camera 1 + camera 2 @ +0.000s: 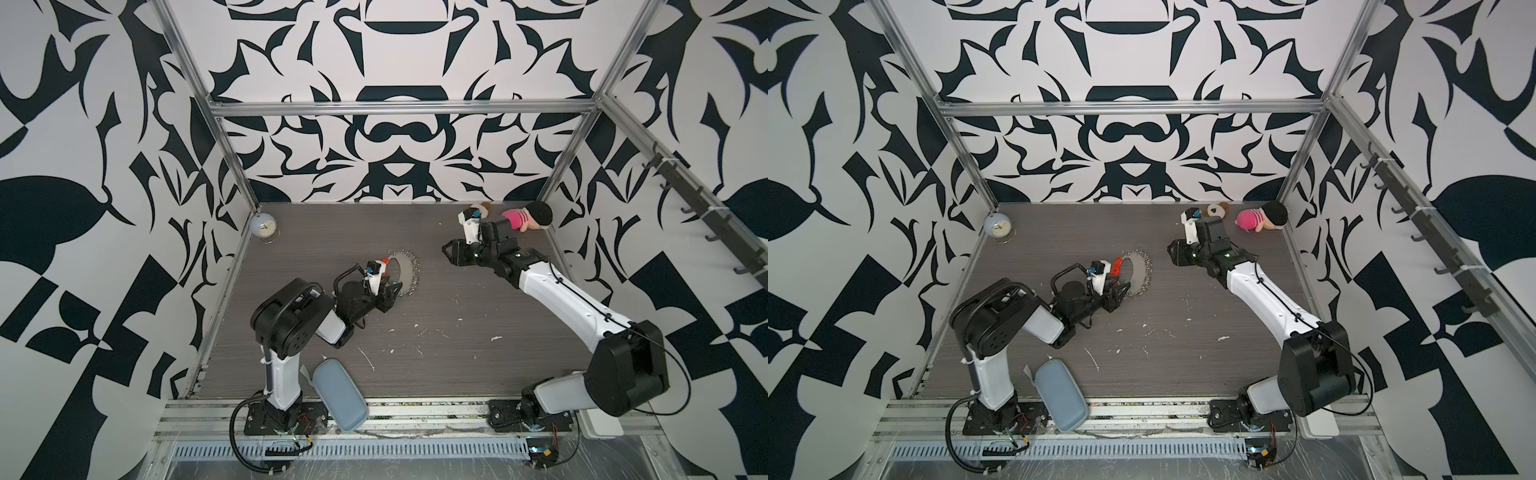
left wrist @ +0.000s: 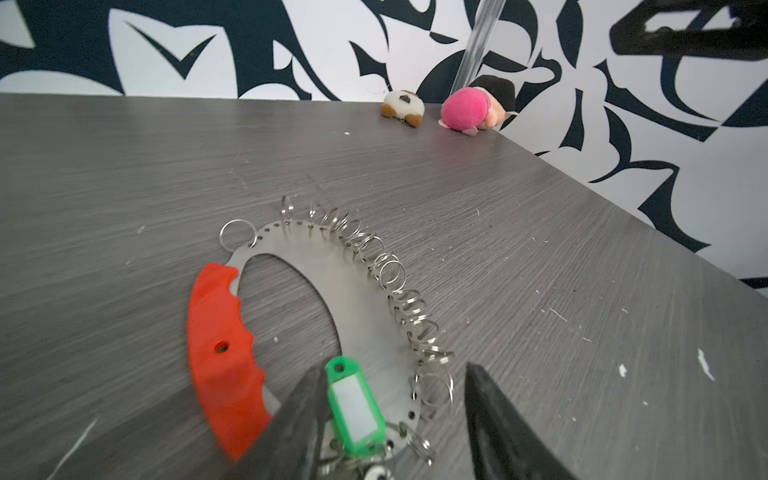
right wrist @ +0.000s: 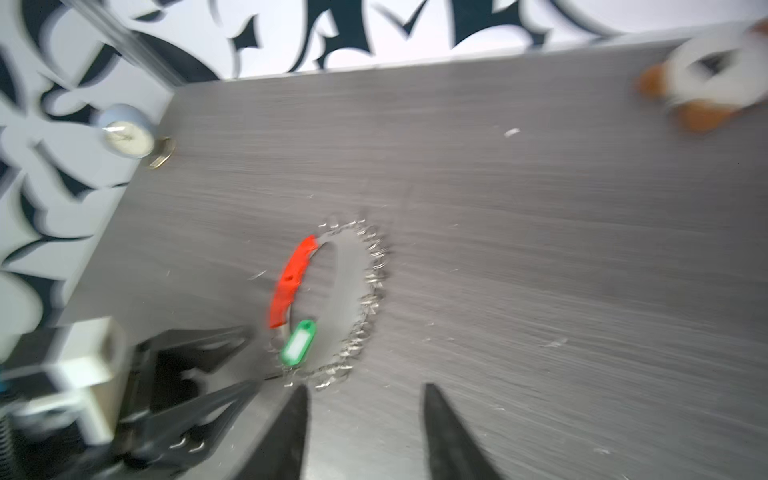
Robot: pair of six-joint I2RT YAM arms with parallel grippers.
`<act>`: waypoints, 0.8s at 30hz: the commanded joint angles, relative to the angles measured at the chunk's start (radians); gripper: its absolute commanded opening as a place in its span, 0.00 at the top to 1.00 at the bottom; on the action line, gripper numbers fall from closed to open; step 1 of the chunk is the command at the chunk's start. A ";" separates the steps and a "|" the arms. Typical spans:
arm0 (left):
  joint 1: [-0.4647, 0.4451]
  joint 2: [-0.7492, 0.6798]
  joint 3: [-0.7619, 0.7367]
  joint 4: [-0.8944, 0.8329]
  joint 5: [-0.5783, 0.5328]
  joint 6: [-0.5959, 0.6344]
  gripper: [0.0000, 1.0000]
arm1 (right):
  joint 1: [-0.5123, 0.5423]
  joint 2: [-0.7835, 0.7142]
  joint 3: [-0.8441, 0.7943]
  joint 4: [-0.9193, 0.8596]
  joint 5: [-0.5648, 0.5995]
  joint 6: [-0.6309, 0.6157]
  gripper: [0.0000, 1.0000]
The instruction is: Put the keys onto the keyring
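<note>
The keyring [image 2: 357, 299] lies flat on the table, an oval metal plate with a red bar [image 2: 220, 353] on one side and several small rings along the other. It also shows in both top views [image 1: 406, 270] [image 1: 1140, 270]. The keys' green tag [image 2: 353, 405] rests on the plate's near end; the silver key itself is mostly hidden. My left gripper [image 2: 395, 415] is open around that end, one finger beside the tag. My right gripper [image 3: 365, 415] is open and empty, raised to the right of the keyring [image 3: 349, 299], tag [image 3: 298, 343] in sight.
A pale blue alarm clock [image 1: 262, 226] stands at the back left corner. A pink plush [image 1: 528, 216] and a small white-brown plush [image 2: 403, 108] lie at the back right. A blue-grey case [image 1: 338, 395] sits at the front edge by the left arm's base.
</note>
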 commanded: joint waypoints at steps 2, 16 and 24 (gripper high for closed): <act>0.000 -0.275 0.110 -0.493 -0.184 0.077 0.31 | -0.030 -0.066 -0.027 0.020 0.522 -0.076 0.38; 0.417 -0.478 0.084 -0.803 -0.471 0.215 0.20 | -0.103 -0.001 -0.583 0.870 0.800 -0.287 0.21; 0.574 -0.386 -0.039 -0.526 -0.446 0.190 0.20 | -0.147 0.074 -0.558 1.013 0.684 -0.306 0.14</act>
